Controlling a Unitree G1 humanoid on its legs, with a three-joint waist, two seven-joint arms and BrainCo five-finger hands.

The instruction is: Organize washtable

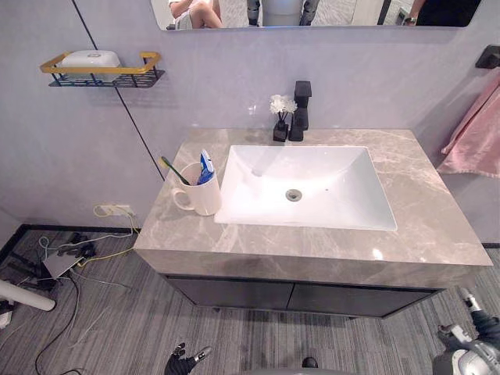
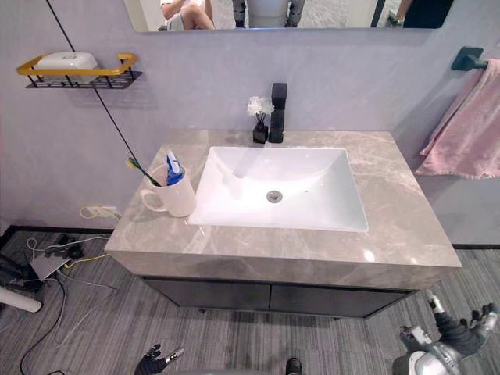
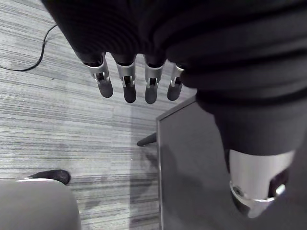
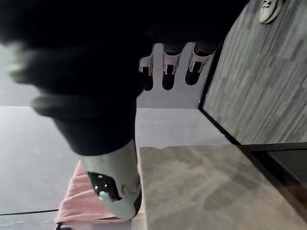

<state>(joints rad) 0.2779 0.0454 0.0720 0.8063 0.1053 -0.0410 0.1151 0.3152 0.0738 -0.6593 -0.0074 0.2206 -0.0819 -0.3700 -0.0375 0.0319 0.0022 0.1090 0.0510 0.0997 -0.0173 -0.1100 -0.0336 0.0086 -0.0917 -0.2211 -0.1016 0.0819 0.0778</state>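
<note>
here, in the left eye view, a grey marble bench [image 1: 437,223] carries a white sink [image 1: 258,181] set into its middle. a white mug [image 1: 201,197] stands on the bench just left of the sink, with a green toothbrush [image 1: 173,170] and a blue toothpaste tube [image 1: 205,166] standing in it. a black tap [image 1: 301,109] and a small dark vase of white flowers [image 1: 281,119] sit behind the sink. a wall shelf [image 1: 101,74] hangs to the left, a pink towel [image 1: 476,133] to the right. in the right eye view, the left hand [image 2: 156,361] and right hand [image 2: 449,337] hang low in front of the bench, touching nothing. in the left wrist view, its fingers [image 3: 127,81] are straight and spread above the grey floor [image 3: 72,120]. in the right wrist view, its fingers [image 4: 168,72] are straight and apart, holding nothing, with the bench top and towel beyond them
</note>
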